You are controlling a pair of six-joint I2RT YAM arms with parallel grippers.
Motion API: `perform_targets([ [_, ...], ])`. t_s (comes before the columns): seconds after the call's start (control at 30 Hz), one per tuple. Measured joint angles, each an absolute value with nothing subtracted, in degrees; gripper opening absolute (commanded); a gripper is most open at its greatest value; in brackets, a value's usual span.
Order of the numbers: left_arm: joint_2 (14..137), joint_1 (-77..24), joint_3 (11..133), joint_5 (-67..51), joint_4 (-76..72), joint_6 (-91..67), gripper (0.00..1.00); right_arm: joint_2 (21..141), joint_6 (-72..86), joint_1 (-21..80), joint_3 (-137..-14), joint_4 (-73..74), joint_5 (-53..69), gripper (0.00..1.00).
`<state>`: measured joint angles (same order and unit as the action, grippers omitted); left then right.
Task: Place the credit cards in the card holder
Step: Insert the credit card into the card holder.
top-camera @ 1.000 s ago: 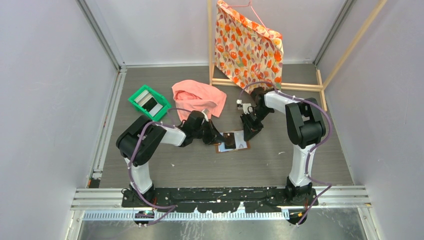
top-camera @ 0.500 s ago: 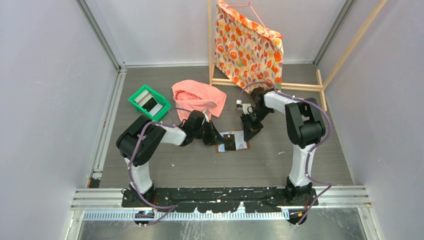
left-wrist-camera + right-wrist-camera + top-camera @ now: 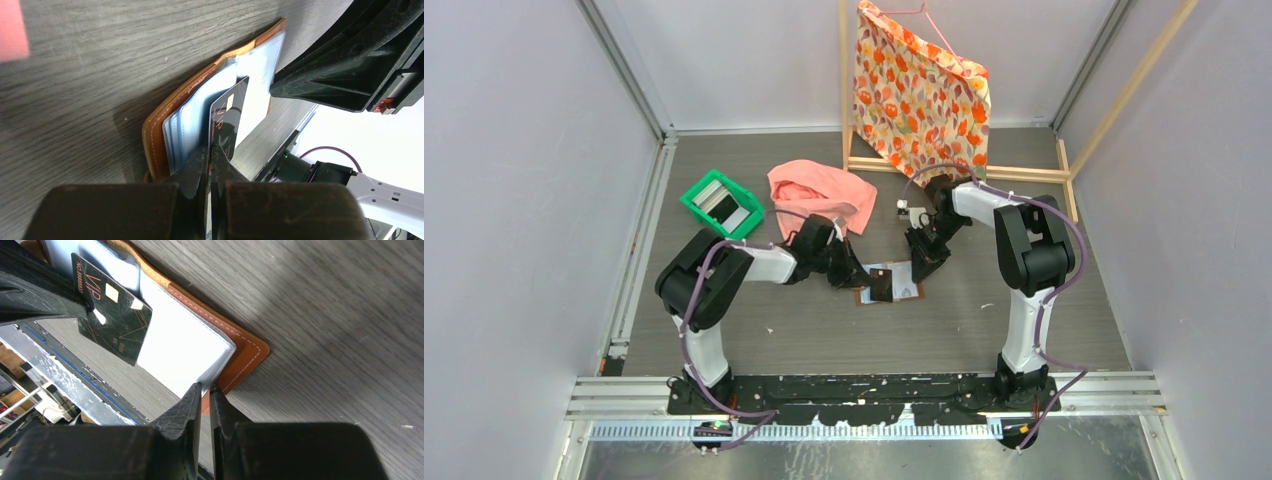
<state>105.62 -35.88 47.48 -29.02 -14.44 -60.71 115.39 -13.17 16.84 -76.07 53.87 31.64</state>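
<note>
Now the left gripper [image 3: 210,149] clamps a dark VIP card [image 3: 228,120] tilted above the open brown card holder [image 3: 156,131] on the grey table [image 3: 824,330]; the right gripper [image 3: 205,388] pinches the holder's corner edge.

The grey wood-grain table [image 3: 824,340] bears an open brown wallet [image 3: 908,288], a pink cloth [image 3: 819,190], a green tray [image 3: 707,221] and a wooden frame [image 3: 1024,172]

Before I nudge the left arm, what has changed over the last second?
The left arm shifted slightly toward the far side, left gripper still pinching the dark card over the card holder. The right gripper still clamps the holder's edge; green tray and pink cloth unmoved.
</note>
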Motion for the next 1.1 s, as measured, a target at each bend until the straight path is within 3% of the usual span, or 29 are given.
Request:
perform_targets([
  [1.1, 107.2, -35.3, 51.0, -29.7, -11.3, -56.4, 0.00, 115.4, -13.2, 16.8, -76.1, 53.9, 32.1, 0.16],
])
